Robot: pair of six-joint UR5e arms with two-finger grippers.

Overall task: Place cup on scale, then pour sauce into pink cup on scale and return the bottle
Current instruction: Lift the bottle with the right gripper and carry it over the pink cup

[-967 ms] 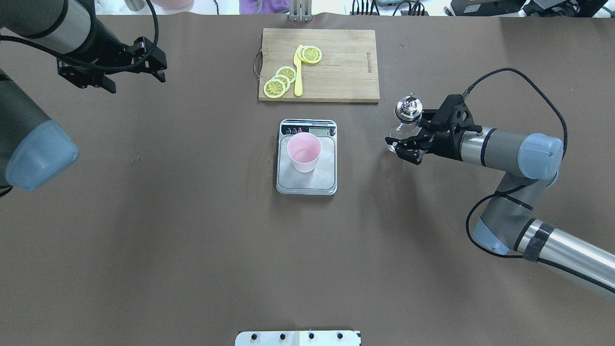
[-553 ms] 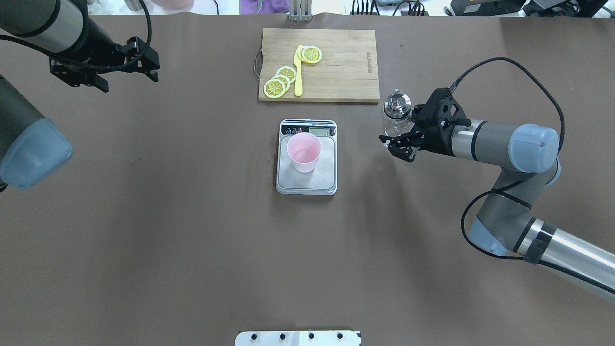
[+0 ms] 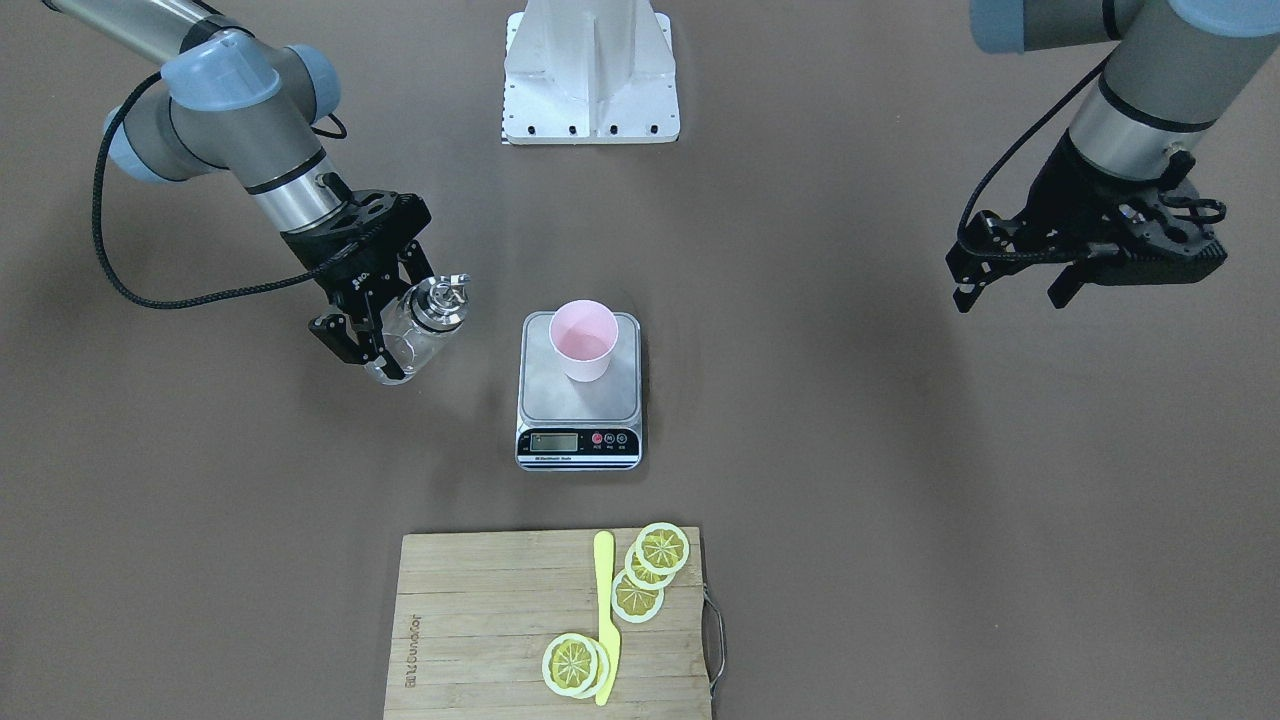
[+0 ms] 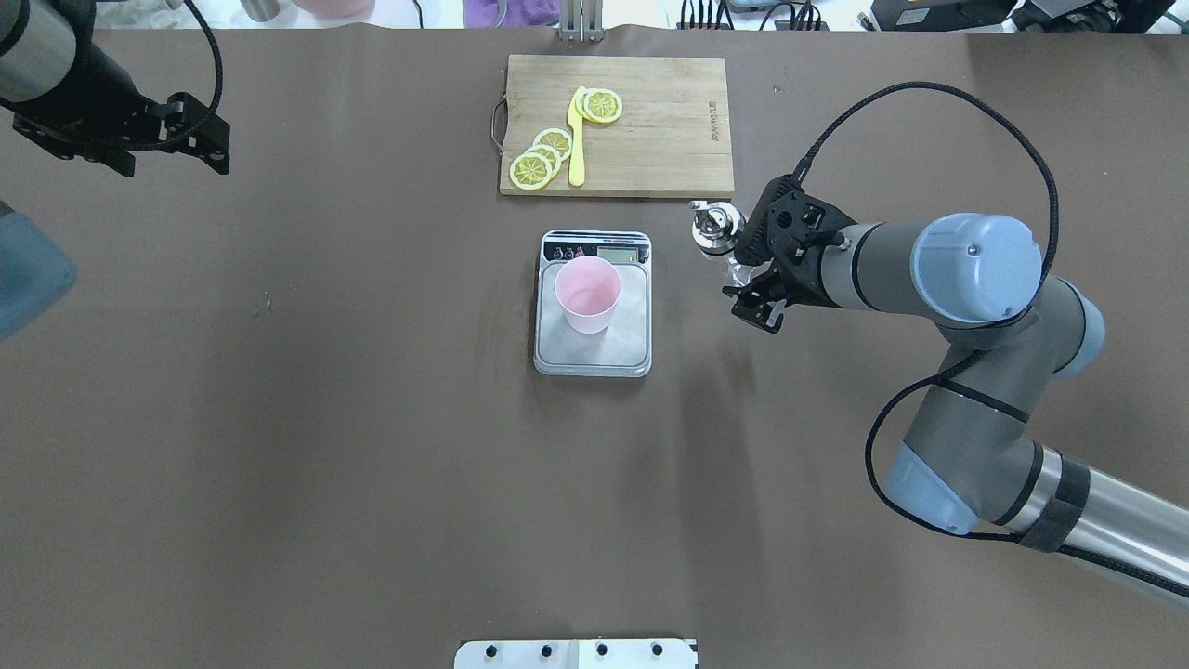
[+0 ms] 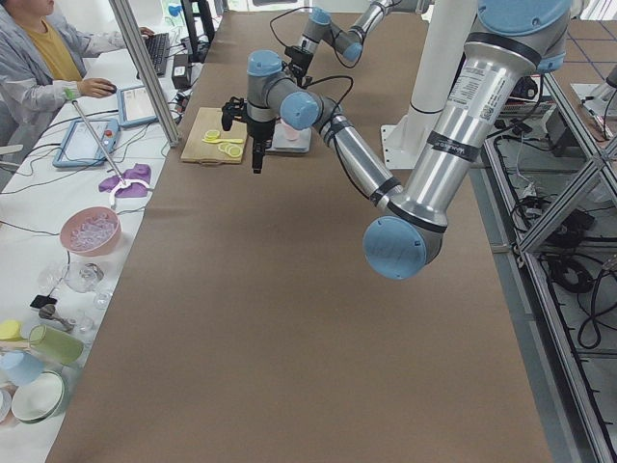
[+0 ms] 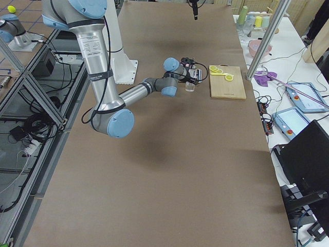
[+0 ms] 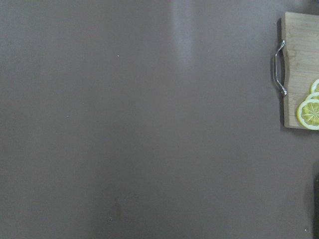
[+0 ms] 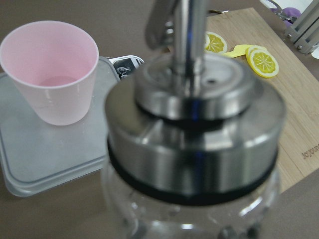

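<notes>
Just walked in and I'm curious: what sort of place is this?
Probably a robotics lab staging kitchen work: a left arm and right arm share a brown table holding a scale and cutting board, with a person at a side bench.

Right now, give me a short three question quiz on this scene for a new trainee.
1. True or false: the pink cup stands on the kitchen scale.
2. What does the right gripper hold? A) a glass bottle with a metal pour spout B) the pink cup C) nothing
3. What lies beside the lemon slices on the wooden cutting board?
Key: 1 true. 2 A. 3 a yellow knife.
</notes>
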